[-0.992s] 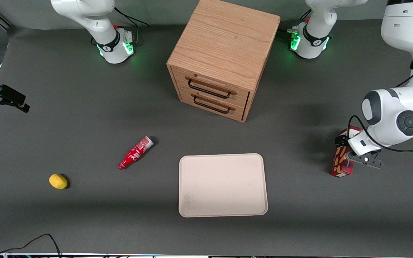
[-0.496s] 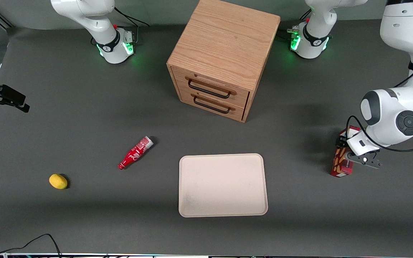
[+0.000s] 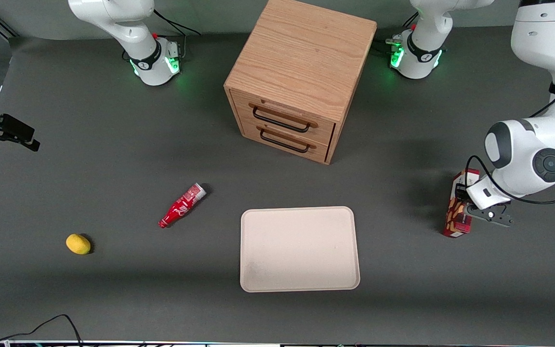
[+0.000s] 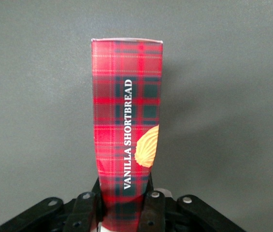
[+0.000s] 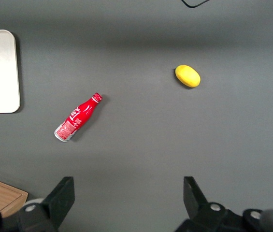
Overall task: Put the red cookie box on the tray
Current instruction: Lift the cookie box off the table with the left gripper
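Note:
The red cookie box [image 3: 455, 217], dark-red plaid with golden cookie pictures, is toward the working arm's end of the table. My left gripper [image 3: 463, 198] is shut on one end of it. In the left wrist view the box [image 4: 126, 121] runs straight out from between the fingers [image 4: 154, 205], with both pads pressed on its sides, and my gripper [image 4: 125, 194] holds it steeply tilted. I cannot tell whether its low end touches the table. The cream tray [image 3: 258, 270] lies flat with nothing on it, well apart from the box, toward the table's middle.
A wooden two-drawer cabinet [image 3: 301, 72] stands farther from the front camera than the tray. A small red bottle [image 3: 181, 205] lies beside the tray toward the parked arm's end. A yellow fruit [image 3: 78, 243] sits farther that way.
The gripper and the box have shifted slightly toward the tray, and the box stands a little steeper than a second ago. Nothing else has moved.

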